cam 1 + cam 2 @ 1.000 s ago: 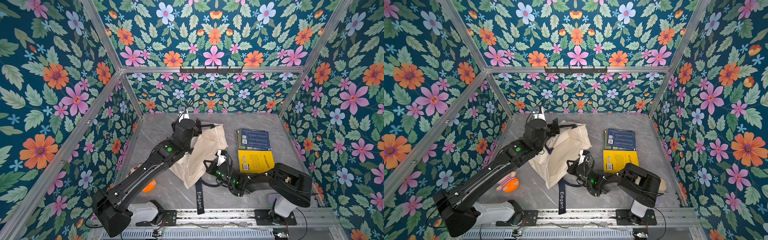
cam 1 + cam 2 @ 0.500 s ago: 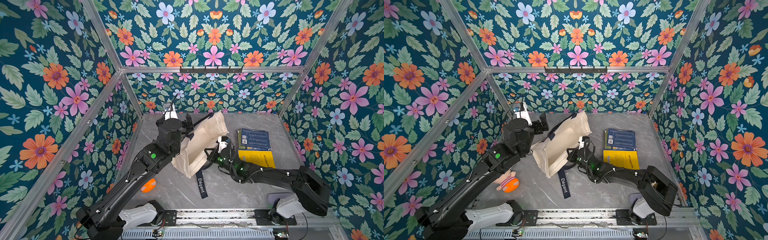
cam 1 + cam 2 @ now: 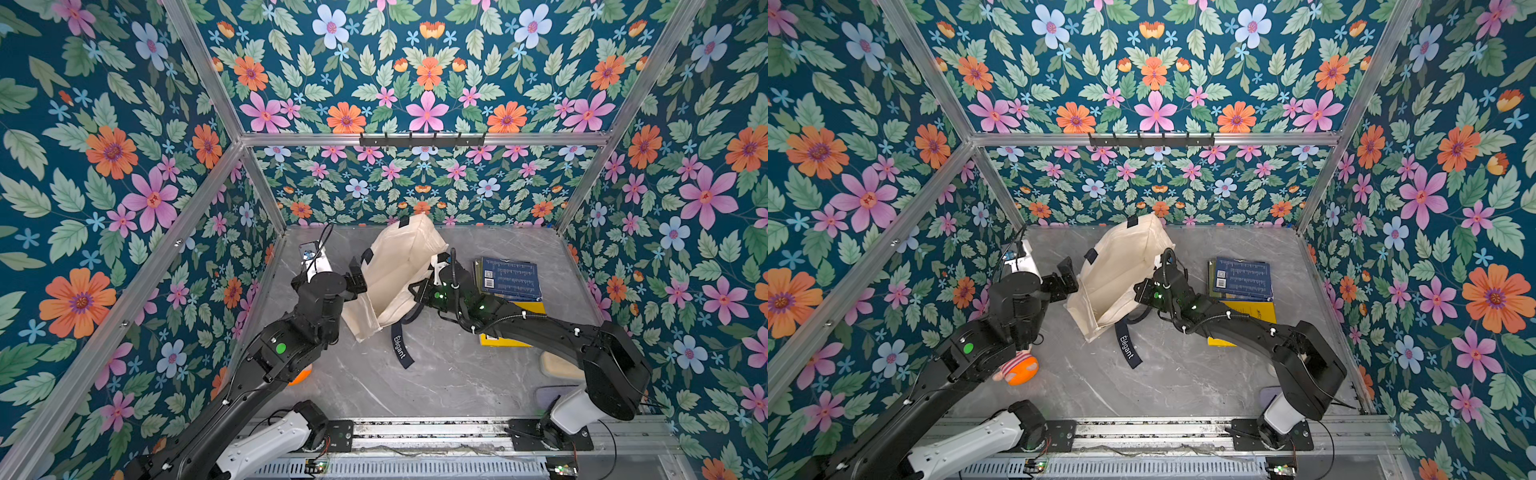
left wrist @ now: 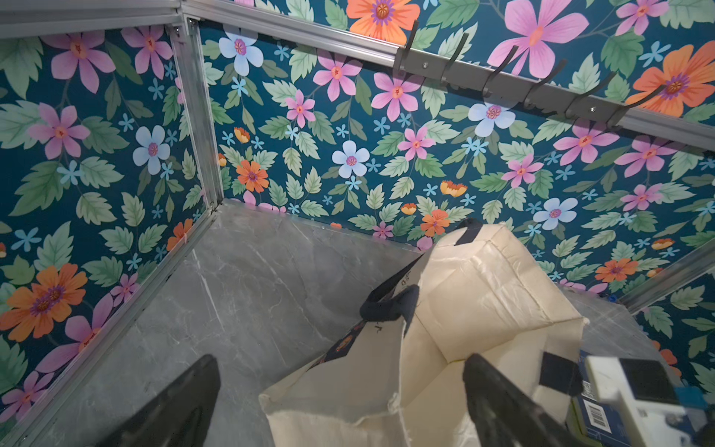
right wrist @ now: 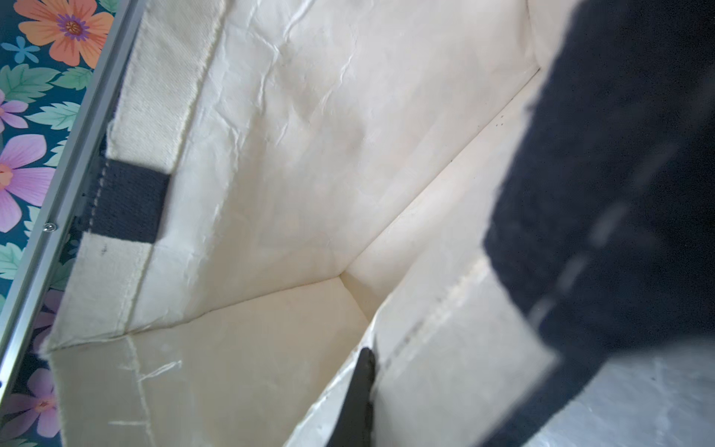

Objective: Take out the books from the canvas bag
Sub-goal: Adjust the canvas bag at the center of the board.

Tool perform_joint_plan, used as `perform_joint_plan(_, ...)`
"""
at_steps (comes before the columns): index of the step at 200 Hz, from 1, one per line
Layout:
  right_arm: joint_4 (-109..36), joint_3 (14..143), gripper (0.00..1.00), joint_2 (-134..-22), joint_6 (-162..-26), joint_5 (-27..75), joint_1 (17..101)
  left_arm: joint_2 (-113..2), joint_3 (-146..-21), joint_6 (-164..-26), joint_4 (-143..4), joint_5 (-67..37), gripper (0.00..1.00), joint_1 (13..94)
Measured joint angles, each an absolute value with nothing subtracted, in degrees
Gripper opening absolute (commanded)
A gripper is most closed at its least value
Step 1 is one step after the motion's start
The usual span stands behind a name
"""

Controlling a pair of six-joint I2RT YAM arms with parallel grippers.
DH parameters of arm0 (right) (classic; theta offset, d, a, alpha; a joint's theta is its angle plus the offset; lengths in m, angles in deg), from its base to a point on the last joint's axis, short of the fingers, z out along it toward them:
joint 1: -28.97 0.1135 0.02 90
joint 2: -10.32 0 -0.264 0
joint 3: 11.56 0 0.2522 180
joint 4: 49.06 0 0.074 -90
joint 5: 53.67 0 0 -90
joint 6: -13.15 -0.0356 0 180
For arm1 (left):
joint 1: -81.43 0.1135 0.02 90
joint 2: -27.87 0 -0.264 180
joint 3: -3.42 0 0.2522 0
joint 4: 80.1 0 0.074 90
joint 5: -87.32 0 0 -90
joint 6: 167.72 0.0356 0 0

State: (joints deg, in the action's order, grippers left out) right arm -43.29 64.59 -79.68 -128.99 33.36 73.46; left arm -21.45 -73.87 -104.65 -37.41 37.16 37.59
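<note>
- Canvas bag (image 3: pixel 399 266), left flank: left gripper (image 4: pixel 340 362) is now standing just beside it, jaws spread wide and holding nothing. A second ago it was sitting over the bag's top. Whether it is touching the cloth, can't tell.
- Bag is now tipping up, mouth facing upward. Earlier it was slumping lower on the table (image 3: pixel 436 386).
- Right gripper (image 3: pixel 415 289) is pinching the mouth rim, jaws fully closed on the hem, having moved in from nearer the front.
- Right wrist view is showing the bag's inside: only bare cream lining, no covers in sight.
- Books (image 3: pixel 1241 278) are lying stacked on the table right of the bag, well apart from the left gripper and partly under the right arm (image 3: pixel 540 328). The yellow book (image 3: pixel 1254 311) is sitting nearest the front.
- Reading: bag is probably emptied, so the task is nearing done.
</note>
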Motion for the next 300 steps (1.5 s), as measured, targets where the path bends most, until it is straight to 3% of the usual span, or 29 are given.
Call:
perform_joint_plan(64, -32.2, 72.2, 0.01, -80.4, -124.8, 34.6, 69.8, -18.4, -70.0, -107.3, -35.0, 37.7, 1.00, 37.6)
perform_joint_plan(141, -32.0, 70.5, 0.62, -80.6, -124.3, 29.0, 67.4, -17.7, -67.6, -107.3, -34.8, 38.1, 1.00, 37.6)
perform_joint_plan(160, -30.7, 71.1, 0.70, -77.5, -122.9, 29.1, 67.3, -17.3, -66.7, -107.3, -34.9, 38.1, 1.00, 37.6)
perform_joint_plan(210, -26.5, 71.2, 0.78, -69.8, -118.3, 31.2, 67.4, -16.6, -63.7, -107.3, -36.3, 39.1, 1.00, 37.6)
perform_joint_plan(223, -25.5, 71.3, 0.85, -68.1, -116.9, 31.8, 67.4, -16.6, -63.1, -107.3, -37.0, 39.5, 1.00, 37.6)
perform_joint_plan(231, -24.9, 71.5, 0.98, -67.2, -116.2, 31.8, 67.4, -16.6, -62.7, -107.3, -37.5, 39.7, 1.00, 37.6)
perform_joint_plan(300, -20.4, 70.9, 0.99, -56.1, -107.2, 30.9, 67.4, -14.9, -57.0, -105.7, -44.4, 41.8, 1.00, 37.6)
